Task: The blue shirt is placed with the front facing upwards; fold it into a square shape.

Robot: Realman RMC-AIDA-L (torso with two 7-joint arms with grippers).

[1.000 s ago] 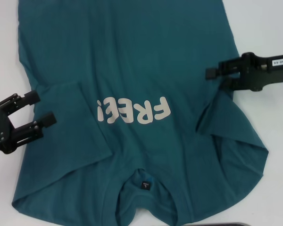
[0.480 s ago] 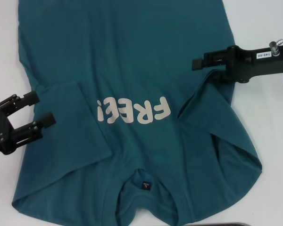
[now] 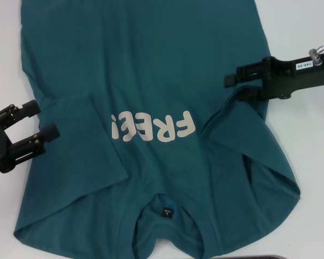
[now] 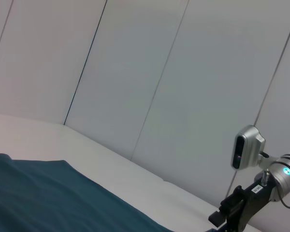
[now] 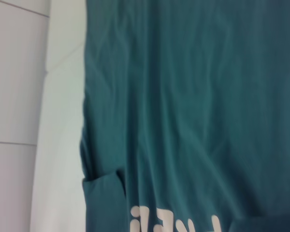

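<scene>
Blue shirt (image 3: 151,70): soft matt cloth, teal, fine wrinkles & creases, no sheen. Letters (image 3: 154,127) on chest: cream print, flat, smooth, slightly rubbery look. Neck label (image 3: 167,212): small black woven tag. Table (image 3: 302,27): smooth pale surface, matt w/ faint gloss. Left gripper (image 3: 35,124) & right gripper (image 3: 232,89): black matt plastic/metal, hard-edged. Camera (image 4: 246,147) on right arm: silver, satin-gloss housing.

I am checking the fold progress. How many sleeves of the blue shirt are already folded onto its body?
2. The sleeve on the robot's left lies folded over the blue shirt beside the lettering; the sleeve on the robot's right lies folded inward below the right gripper.
</scene>
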